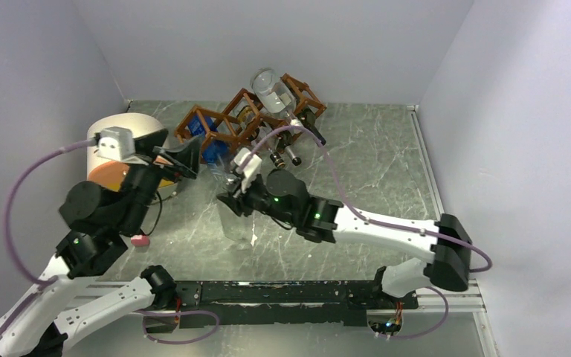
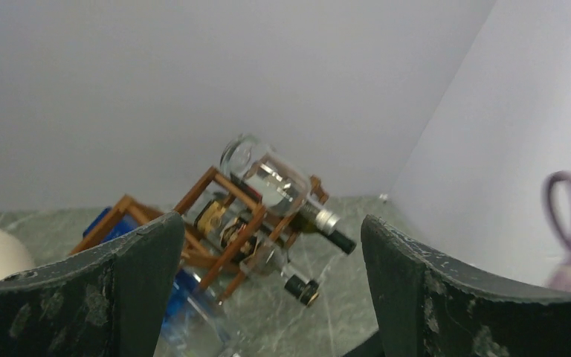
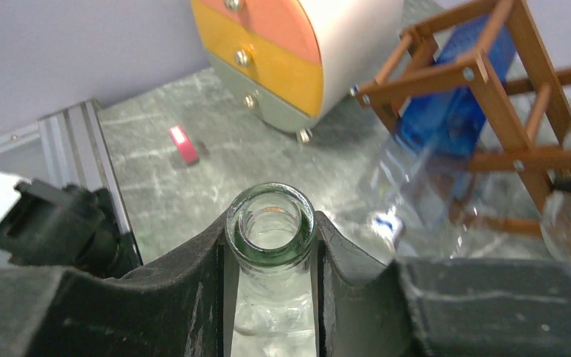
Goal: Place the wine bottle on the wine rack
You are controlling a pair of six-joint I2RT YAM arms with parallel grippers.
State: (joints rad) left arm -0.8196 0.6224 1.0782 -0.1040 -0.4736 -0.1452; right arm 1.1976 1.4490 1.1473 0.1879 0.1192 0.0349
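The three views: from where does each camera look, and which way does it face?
Top external: above and behind the bases, looking down on the table; both arms show.
Left wrist: looks out of the open left gripper at the wine rack.
Right wrist: looks past the clear bottle, clamped in the right gripper, toward the drawer unit.
Shared: all three show the wine rack.

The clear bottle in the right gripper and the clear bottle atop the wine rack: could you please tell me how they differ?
The gripped bottle stands roughly upright, neck clamped in the right gripper; the rack-top bottle lies on its side atop the wine rack, neck sloping down. The gripped bottle's mouth is open and uncapped; the rack-top bottle has a whitish cap. Both are transparent.
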